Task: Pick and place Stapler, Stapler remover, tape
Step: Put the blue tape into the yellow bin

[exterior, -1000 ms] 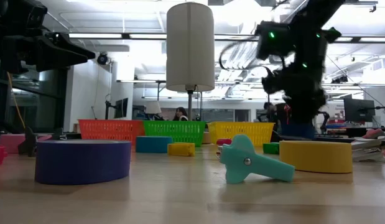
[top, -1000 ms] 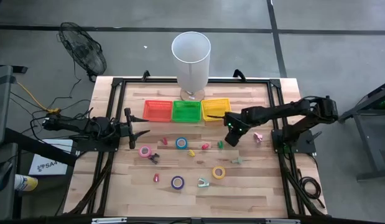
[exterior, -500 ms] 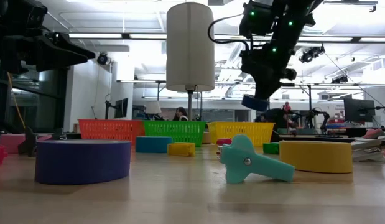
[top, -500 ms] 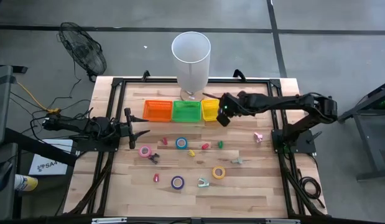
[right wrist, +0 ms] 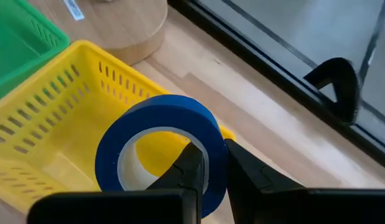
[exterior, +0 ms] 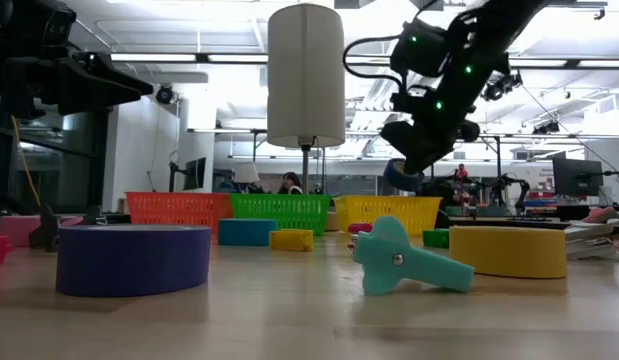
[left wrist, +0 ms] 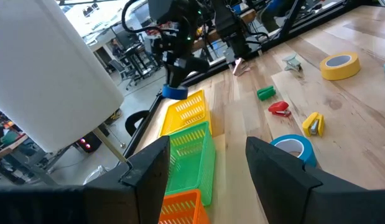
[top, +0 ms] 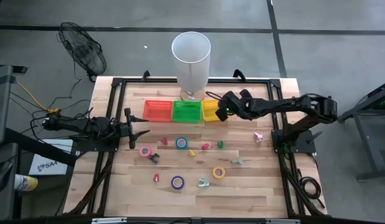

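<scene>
My right gripper [right wrist: 211, 153] is shut on a blue tape roll [right wrist: 156, 147] and hovers over the right end of the yellow basket [top: 211, 110], at the table's far side; the low view shows the roll [exterior: 399, 176] in the air above the basket [exterior: 387, 212]. Pink [top: 145, 151], blue [top: 181, 143], yellow [top: 218, 172] and purple [top: 177, 182] tape rolls lie flat on the table. A teal staple remover [top: 203, 182] lies near the purple roll. My left gripper [top: 142, 129] waits open at the table's left side. My right gripper pinches the blue roll's wall [right wrist: 208, 134]: one finger [right wrist: 190, 169] sits inside the hollow centre, the other [right wrist: 243, 169] outside. The fingers slant down from the table's right. The roll is lifted clear, tilted, above the yellow basket.
Orange [top: 157, 111] and green [top: 186, 111] baskets stand left of the yellow one. A tall white cylinder [top: 191, 59] rises behind them on a round wooden base. Small red, yellow and green items [top: 205, 146] lie scattered mid-table. Bare wood lies along the near edge.
My right gripper has carried the blue roll up from the table's right-centre toward the far edge and the baskets. It then tipped and sank a little over the yellow basket. The roll stays in its hold.
</scene>
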Controlling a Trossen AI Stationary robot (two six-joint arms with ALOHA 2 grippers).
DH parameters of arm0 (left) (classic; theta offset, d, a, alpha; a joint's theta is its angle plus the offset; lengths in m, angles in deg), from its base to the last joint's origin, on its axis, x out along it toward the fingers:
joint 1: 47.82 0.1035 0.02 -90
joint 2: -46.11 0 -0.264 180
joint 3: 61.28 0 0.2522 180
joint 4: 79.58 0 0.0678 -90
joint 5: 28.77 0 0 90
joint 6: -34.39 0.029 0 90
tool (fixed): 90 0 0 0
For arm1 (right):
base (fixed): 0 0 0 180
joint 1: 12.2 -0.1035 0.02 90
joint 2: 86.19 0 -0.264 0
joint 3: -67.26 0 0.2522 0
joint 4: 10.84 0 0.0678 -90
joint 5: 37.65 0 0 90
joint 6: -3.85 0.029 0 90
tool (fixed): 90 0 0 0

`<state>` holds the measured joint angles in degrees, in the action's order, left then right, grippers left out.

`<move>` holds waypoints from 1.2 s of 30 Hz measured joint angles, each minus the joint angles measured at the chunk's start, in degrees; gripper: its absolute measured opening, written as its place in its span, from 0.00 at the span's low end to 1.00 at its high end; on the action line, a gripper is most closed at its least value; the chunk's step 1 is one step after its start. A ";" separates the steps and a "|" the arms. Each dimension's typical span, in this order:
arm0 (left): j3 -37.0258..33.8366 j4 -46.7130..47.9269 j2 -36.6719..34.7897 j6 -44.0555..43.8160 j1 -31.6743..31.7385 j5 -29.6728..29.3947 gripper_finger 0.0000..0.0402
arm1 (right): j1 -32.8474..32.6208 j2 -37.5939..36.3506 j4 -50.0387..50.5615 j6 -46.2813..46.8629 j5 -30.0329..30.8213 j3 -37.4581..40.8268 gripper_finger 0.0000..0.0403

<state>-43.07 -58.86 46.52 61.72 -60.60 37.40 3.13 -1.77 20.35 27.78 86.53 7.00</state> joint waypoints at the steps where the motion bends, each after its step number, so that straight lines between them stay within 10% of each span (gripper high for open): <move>1: 0.00 0.00 0.00 0.00 0.00 -0.01 0.52 | 0.00 0.00 -1.35 0.00 -0.20 0.82 0.09; 36: 0.00 0.00 0.00 0.00 0.00 -0.01 0.52 | -2.56 0.04 -9.60 2.22 -2.65 7.17 0.29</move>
<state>-43.07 -58.85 46.52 61.72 -60.60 37.39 0.57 -1.73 10.75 29.99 83.88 14.17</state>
